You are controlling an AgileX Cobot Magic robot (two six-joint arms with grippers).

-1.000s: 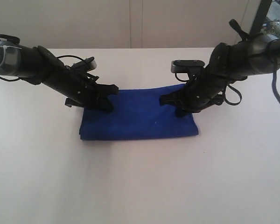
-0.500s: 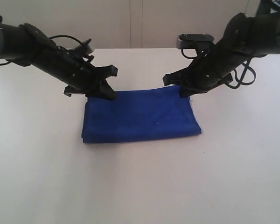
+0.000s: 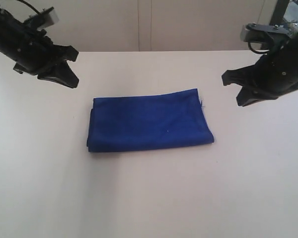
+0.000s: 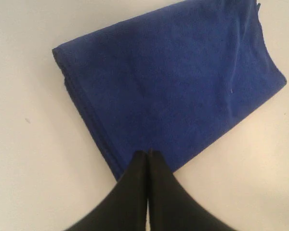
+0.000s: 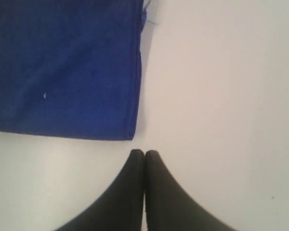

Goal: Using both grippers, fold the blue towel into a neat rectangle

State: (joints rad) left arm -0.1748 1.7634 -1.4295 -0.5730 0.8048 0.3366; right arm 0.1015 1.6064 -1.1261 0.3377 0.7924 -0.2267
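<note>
The blue towel (image 3: 149, 120) lies folded into a flat rectangle in the middle of the white table (image 3: 149, 198), with a thin loose thread at its far right corner. My left gripper (image 3: 72, 82) hangs shut and empty above the table, off the towel's far left corner. On the other side my right gripper (image 3: 242, 100) is raised, shut and empty, clear of the towel's right edge. The left wrist view has the towel (image 4: 173, 82) below the closed left gripper (image 4: 148, 154). In the right wrist view the towel's corner (image 5: 62, 67) lies beside the closed right gripper (image 5: 144, 153).
A pale wall panel (image 3: 149, 25) runs behind the table's far edge. A dark frame (image 3: 280, 12) stands at the far right behind the right arm.
Both grippers have lifted off the towel's far corners and swung outward and back, left arm to the left, right arm to the right. The towel stays flat and folded.
</note>
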